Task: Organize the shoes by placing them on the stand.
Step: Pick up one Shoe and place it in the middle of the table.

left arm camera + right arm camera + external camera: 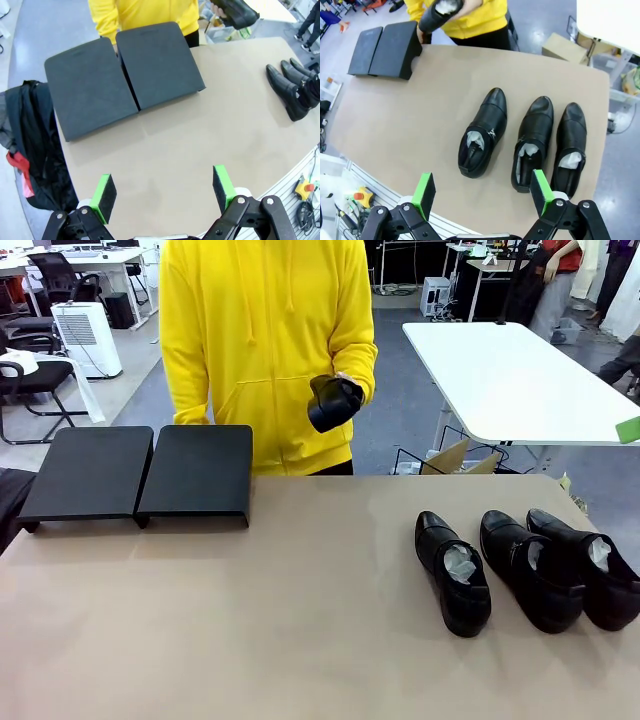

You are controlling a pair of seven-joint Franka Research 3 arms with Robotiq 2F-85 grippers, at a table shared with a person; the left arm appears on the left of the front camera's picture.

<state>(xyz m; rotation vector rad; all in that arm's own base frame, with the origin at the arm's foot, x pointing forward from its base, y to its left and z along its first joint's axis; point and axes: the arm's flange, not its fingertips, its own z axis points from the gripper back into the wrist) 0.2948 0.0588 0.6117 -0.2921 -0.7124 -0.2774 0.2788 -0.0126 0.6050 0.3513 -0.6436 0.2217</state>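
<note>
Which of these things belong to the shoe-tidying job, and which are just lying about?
Job:
- three loose shoes
- fourth shoe, held by the person
- black stand

Lying about:
- dark bag
- white table
- cardboard box

Front camera: I look across the table (300,620) from the robot's side, facing the person (265,340) at the far edge. Left wrist camera: high above the table's near-left part, tilted down toward the stand (125,75). Right wrist camera: high over the right side, looking down on three shoes (532,140). All three views share the stand, the row of shoes and the person's raised shoe (333,402).
</note>
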